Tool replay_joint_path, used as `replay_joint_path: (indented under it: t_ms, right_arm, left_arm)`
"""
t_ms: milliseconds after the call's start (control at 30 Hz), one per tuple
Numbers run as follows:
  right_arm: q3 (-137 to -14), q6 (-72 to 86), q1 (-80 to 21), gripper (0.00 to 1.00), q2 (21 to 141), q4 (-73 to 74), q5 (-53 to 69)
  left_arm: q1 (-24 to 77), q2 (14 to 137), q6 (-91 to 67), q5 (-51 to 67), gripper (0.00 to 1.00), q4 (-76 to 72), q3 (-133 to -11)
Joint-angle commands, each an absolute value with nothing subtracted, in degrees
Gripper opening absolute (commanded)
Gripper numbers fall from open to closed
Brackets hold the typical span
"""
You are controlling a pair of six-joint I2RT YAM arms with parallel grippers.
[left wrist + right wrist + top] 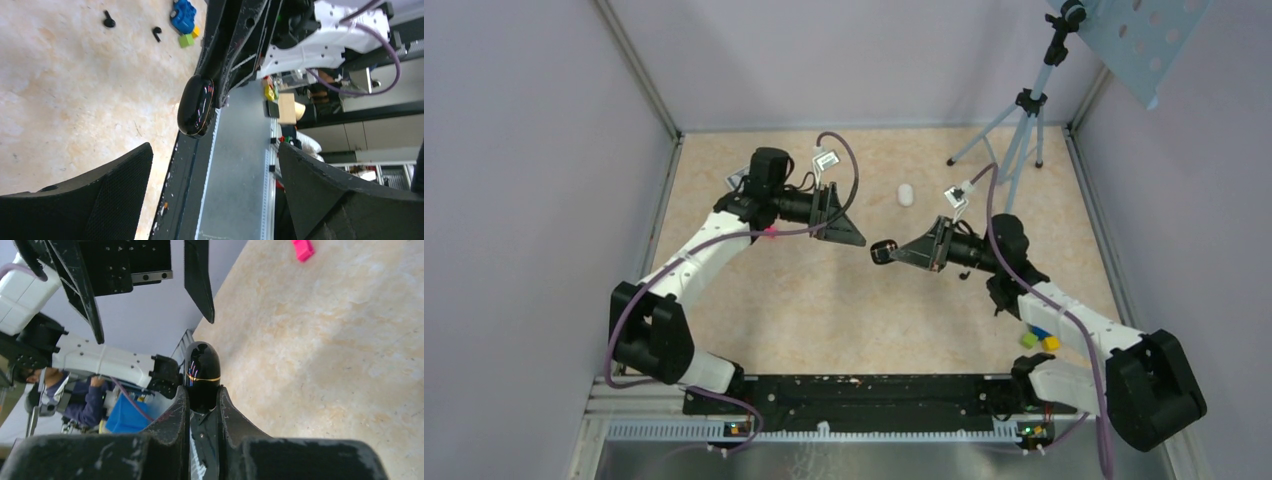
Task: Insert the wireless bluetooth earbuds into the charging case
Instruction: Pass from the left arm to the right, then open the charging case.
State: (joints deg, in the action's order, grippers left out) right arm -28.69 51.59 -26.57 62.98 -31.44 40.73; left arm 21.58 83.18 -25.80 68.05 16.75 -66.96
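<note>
- At left, L gripper (215, 150): jaws wide apart, holding nothing; 1 pink block (772, 232) by its arm.
- Centre: 1 black charging case (201, 367) off table (824, 310), pinched by R gripper (201, 390); 1 white oval obj (906, 195) beyond, on table.
- Right: 2 black earbuds (108, 20) loose on table near 3 blocks (184, 15) (blue, green, yellow).
</note>
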Motion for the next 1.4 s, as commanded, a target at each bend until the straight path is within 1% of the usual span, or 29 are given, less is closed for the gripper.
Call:
replay_joint_path:
  t_ms: [0,67,167,233,333,467,500,600,700,1033,1100,1267,1367]
  right_arm:
    - [-34.2,45.8,-25.8,0.0,64.7,-28.5,53.8]
    - [-35.6,44.3,-25.8,0.0,65.3,-27.1,56.0]
    - [-37.3,43.2,-25.8,0.0,66.5,-26.1,58.7]
    - [-37.7,43.2,-25.8,0.0,67.1,-26.6,59.8]
    - [-38.1,43.4,-25.8,0.0,67.7,-26.9,60.4]
    - [-38.2,44.1,-25.9,0.0,68.6,-28.3,60.8]
    - [-38.2,44.2,-25.9,0.0,68.8,-28.8,61.0]
    - [-38.1,44.6,-25.9,0.0,69.2,-29.6,61.0]
    - [-38.0,44.7,-25.9,0.0,69.1,-29.7,60.9]
    - [-37.5,44.4,-25.9,0.0,68.6,-29.5,60.6]
    - [-37.4,44.2,-25.9,0.0,68.5,-29.2,60.6]
    - [-37.5,42.6,-25.9,0.0,68.2,-27.1,59.9]
    - [-37.7,41.9,-25.8,0.0,68.2,-26.1,59.6]
  left_arm:
    - [23.3,82.9,-16.5,72.7,0.99,23.5,-67.7]
    - [23.5,83.1,-16.3,73.1,0.98,24.0,-67.5]
    - [23.6,83.2,-18.1,72.8,0.92,23.1,-66.6]
    - [23.6,83.0,-20.3,73.2,0.86,20.3,-65.6]
    - [24.2,82.7,-22.3,73.6,0.74,17.6,-65.0]
    - [26.9,83.1,-23.2,73.2,0.72,17.0,-65.4]
    - [27.4,83.2,-23.5,72.9,0.69,16.8,-65.5]
    - [28.5,83.5,-25.8,72.8,0.56,14.2,-65.0]
    - [29.7,83.8,-26.3,72.8,0.5,13.3,-65.2]
    - [31.7,85.1,-26.2,72.1,0.36,12.9,-65.1]
    - [32.0,85.1,-26.4,72.3,0.35,12.7,-65.2]
    - [32.6,85.2,-25.1,73.9,0.37,13.4,-65.2]
    - [32.8,85.5,-24.3,74.1,0.34,14.4,-65.2]
